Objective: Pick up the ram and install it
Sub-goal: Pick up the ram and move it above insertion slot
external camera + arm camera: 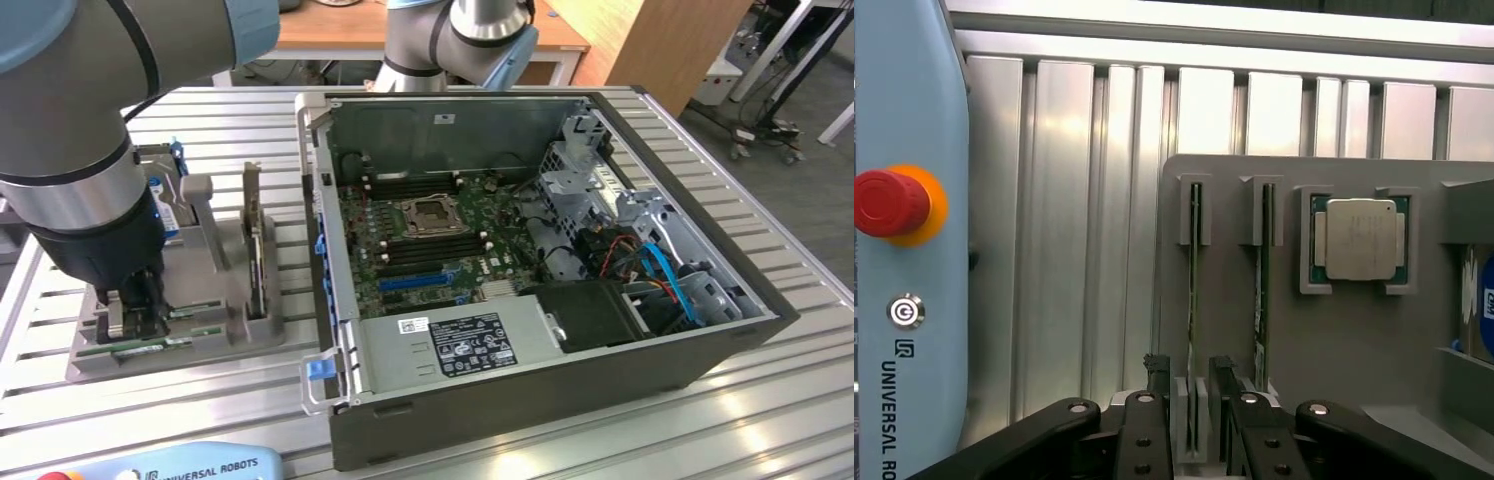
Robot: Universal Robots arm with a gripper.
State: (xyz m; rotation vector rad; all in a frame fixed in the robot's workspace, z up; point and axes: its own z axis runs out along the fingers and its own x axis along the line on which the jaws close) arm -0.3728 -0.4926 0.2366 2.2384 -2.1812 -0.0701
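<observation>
Green ram (1194, 300), edge-up in the grey holder (1354, 350), straddled by the gripper (1191, 365), its fingers (1157, 375) apart; a sound grasp wants the stick centred and the closure square to its faces.

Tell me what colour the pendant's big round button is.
The button is red; best in the wrist view.

Work surface and surroundings

The bench top (747, 400) is made of parallel ribbed aluminium slats, and the near slats at the exterior view's right carry bright reflections. A wooden desk (334, 30) stands beyond the far edge. At the far right a light wooden panel (667, 45) rises, and past it the legs of a metal stand (781, 140) rest on dark grey floor (721, 130).
</observation>
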